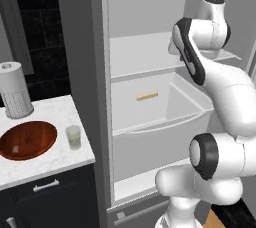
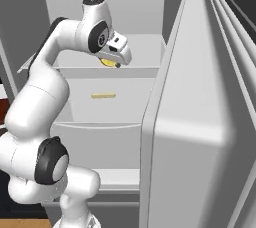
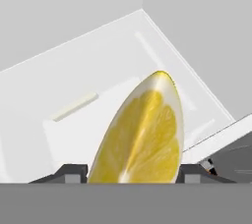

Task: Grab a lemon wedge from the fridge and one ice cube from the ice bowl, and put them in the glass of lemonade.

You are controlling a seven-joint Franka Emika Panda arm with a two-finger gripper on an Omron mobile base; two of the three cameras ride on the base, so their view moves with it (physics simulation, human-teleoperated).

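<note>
Jaws clamped on the lemon wedge (image 3: 142,134) inside the fridge (image 1: 150,47), long axis pointing ahead, glass of lemonade (image 1: 74,137) far left on the surface.

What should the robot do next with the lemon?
Probably draw the wedge straight back out of the fridge. The gripper has the wedge between its fingers, raised over the shelf, and the glass waits on the counter outside.

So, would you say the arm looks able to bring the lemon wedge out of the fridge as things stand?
Probably yes: the lemon wedge sits between the fingers, the fridge door stands wide open, and nothing shows between the gripper and the opening.
</note>
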